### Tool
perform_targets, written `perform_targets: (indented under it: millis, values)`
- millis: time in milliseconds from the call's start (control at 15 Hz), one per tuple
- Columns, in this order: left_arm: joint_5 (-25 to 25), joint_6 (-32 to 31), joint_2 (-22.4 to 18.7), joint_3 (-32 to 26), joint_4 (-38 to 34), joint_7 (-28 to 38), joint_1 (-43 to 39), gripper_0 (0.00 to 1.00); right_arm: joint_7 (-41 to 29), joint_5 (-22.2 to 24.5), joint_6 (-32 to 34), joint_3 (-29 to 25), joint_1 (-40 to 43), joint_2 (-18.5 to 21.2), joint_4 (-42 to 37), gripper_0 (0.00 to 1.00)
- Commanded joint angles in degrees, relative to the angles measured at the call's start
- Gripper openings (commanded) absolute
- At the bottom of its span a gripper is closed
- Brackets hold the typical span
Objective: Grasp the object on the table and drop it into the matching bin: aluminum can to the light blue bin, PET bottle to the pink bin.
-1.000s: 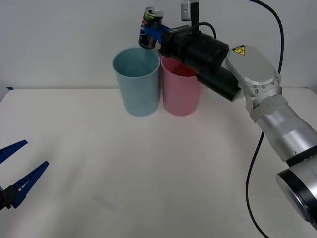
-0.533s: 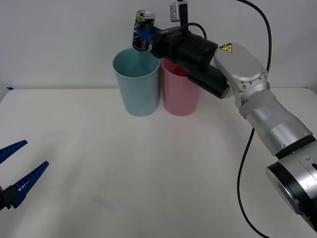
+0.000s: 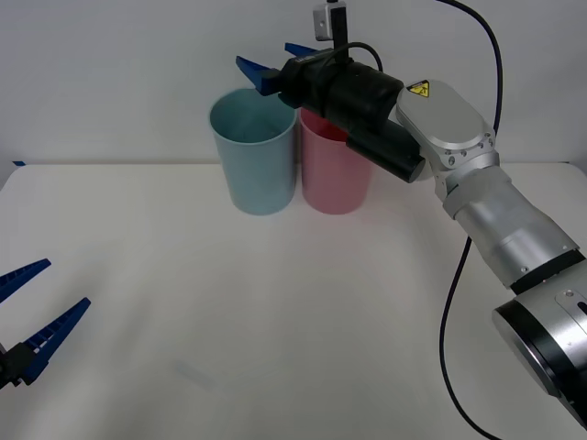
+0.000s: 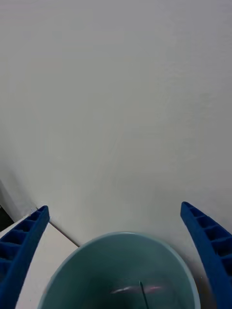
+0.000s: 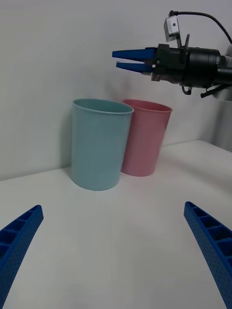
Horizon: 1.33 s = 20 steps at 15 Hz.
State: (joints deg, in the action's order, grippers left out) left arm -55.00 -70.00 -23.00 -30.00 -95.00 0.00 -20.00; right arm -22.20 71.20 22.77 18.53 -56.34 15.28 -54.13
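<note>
My right gripper (image 3: 266,57) hangs open just above the mouth of the light blue bin (image 3: 252,170), with nothing between its fingers. The right wrist view looks down between the open gripper (image 4: 115,207) into the light blue bin (image 4: 121,235). Deep inside is a pale blurred streak (image 4: 135,288), and I cannot tell what it is. The aluminum can is hidden from every view. The pink bin (image 3: 335,174) stands touching the blue one on its right, under my right forearm. My left gripper (image 3: 66,282) waits open well above the table's left front.
The white table (image 3: 275,321) stretches wide in front of the two bins. A white wall rises directly behind them. From the left wrist camera, the light blue bin (image 5: 99,145), the pink bin (image 5: 145,140) and the right gripper (image 5: 117,59) above them all show.
My right gripper carried the can left over the light blue bin, then opened; the can has left its fingers and is gone from sight. The left arm has not moved.
</note>
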Motion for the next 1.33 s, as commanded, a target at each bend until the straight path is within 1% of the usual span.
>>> perform_targets:
  millis: [67,200,333,533,733,1000,1133,1333]
  values:
    - [0.00,0.00,0.00,0.00,0.00,0.00,0.00,1.00,1.02,-0.89,0.35,-0.07,0.18,0.28,-0.01,1.00]
    - [0.00,0.00,0.00,0.00,0.00,0.00,0.00,1.00,1.72,-1.24,0.96,-0.07,1.93,1.51,-2.21,1.00]
    - [0.00,0.00,0.00,0.00,0.00,0.00,0.00,1.00,1.81,-1.33,1.05,-0.07,5.27,3.09,-7.04,1.00]
    - [0.00,0.00,0.00,0.00,0.00,0.00,0.00,1.00,1.81,-1.24,1.31,-0.07,11.60,6.87,-16.45,1.00]
    - [0.00,0.00,0.00,0.00,0.00,0.00,0.00,1.00,1.81,-2.56,1.40,-0.07,18.98,11.53,-26.12,1.00]
    - [0.00,0.00,0.00,0.00,0.00,0.00,0.00,1.00,2.34,-6.08,1.49,-0.69,28.39,18.03,-37.10,1.00]
    - [0.00,0.00,0.00,0.00,0.00,0.00,0.00,1.00,3.13,-7.04,2.81,-2.88,33.66,20.23,-41.85,1.00]
    - [0.00,0.00,0.00,0.00,0.00,0.00,0.00,1.00,4.80,-6.96,12.91,-10.79,41.13,20.41,-45.36,1.00]
